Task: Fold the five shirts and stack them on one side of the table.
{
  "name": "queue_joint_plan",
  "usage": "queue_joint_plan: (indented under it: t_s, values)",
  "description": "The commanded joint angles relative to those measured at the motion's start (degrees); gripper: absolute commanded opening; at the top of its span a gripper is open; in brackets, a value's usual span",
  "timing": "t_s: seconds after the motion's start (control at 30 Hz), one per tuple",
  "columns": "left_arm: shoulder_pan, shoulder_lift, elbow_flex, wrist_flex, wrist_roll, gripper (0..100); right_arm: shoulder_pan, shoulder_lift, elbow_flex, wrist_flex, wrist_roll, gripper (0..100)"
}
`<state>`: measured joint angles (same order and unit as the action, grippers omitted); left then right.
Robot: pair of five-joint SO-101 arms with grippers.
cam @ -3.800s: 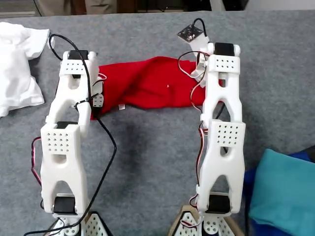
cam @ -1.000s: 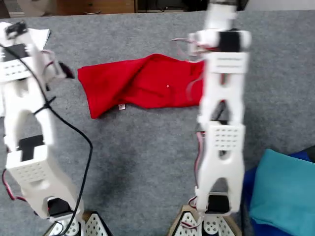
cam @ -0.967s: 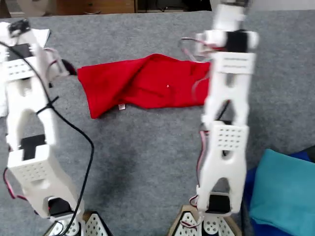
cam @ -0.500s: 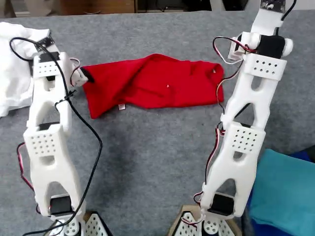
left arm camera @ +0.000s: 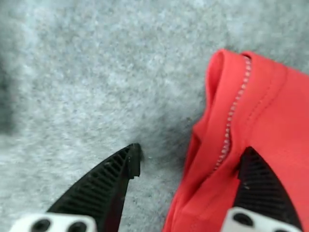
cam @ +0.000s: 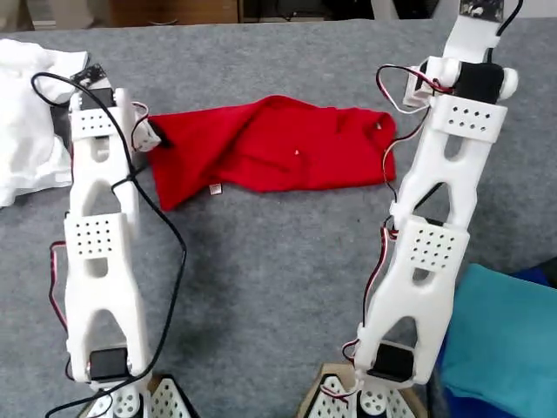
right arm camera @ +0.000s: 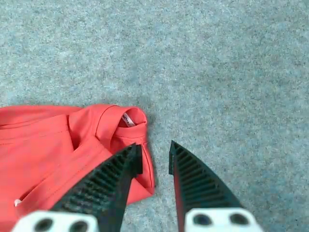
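Red shirt has its stitched edge between the spread left jaws.

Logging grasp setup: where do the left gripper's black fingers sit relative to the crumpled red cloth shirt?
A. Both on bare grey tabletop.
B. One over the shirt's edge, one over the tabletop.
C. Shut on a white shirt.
B: the left wrist view shows the open left gripper straddling the edge of the red shirt, one finger over cloth, the other over grey tabletop.

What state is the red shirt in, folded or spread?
Roughly folded: the red shirt lies doubled into a wide band, layers overlapping unevenly.
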<state>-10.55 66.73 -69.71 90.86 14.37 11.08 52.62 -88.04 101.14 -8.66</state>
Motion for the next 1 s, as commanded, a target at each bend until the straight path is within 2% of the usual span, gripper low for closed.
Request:
queue_joint_plan:
  t_s: [0.0,0.13,0.37,0.5,0.7,0.8,0.97]
  values:
    - [3.8,1.5,-5.8,2.2,1.2,33,1.1,-2.9,-3.2,0.8,0.7,11.7]
    - [4.2,2.8,-6.5,3.9,6.1,30,0.9,-2.8,-3.1,0.9,0.7,11.7]
    - [4.0,2.8,-6.5,4.0,6.3,1,0.7,-2.8,-3.1,0.8,0.5,11.7]
    - [1.8,2.7,-7.0,3.8,6.3,2,0.7,-2.9,-3.4,0.8,0.6,11.6]
    - [-6.6,2.7,-19.6,5.4,5.9,2,1.1,-2.9,-3.1,0.9,0.6,11.6]
    - [-11.3,2.7,-25.8,5.5,2.6,2,1.1,-2.9,-3.1,0.9,0.6,11.6]
    - [-15.8,-1.3,-25.5,6.2,-1.5,2,1.1,-2.8,-3.0,0.9,0.6,11.6]
